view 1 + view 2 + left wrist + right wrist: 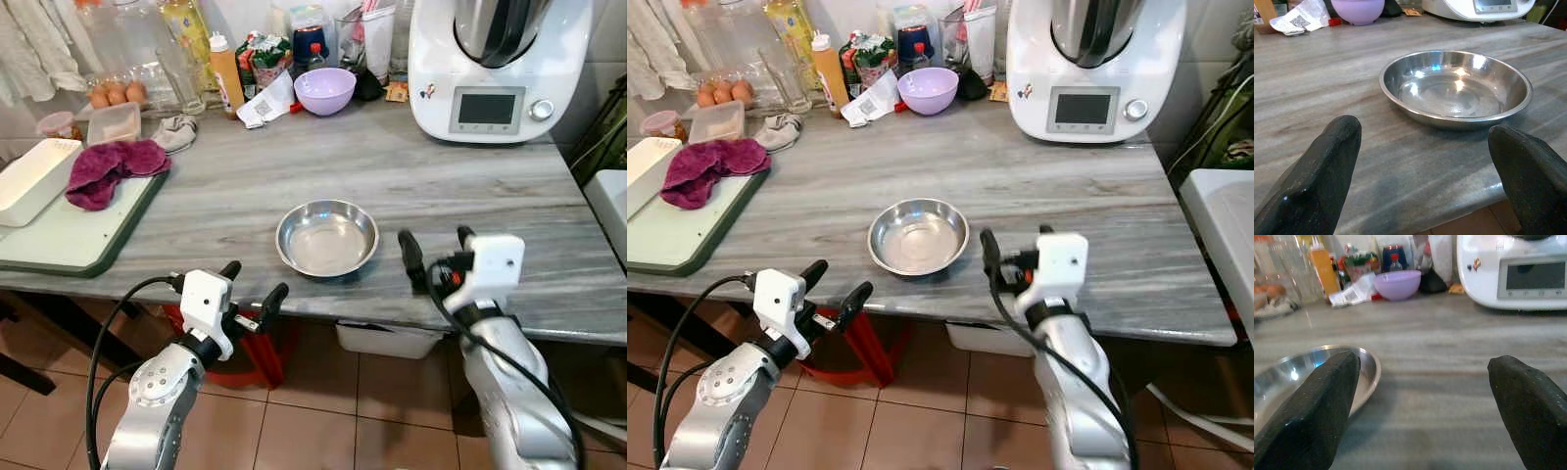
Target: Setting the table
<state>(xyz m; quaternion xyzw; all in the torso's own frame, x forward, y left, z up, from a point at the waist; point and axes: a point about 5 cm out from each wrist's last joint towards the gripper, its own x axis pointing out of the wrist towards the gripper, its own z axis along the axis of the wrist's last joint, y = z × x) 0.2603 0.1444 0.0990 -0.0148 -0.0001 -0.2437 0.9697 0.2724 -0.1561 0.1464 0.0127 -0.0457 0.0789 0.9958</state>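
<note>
Left wrist view: a shallow, shiny steel bowl [1455, 88] sits empty on the grey bench [1327, 93]. The left claw [254, 291] and right claw [437, 247] are both spread apart, empty. In the right wrist view a finger [1308, 406] hides part of the bowl's rim.

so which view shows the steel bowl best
The left wrist view: the steel bowl sits whole and close, its empty inside visible. Both eye views show it whole but smaller, near the counter's front edge. The right wrist view catches part of its rim.
</note>
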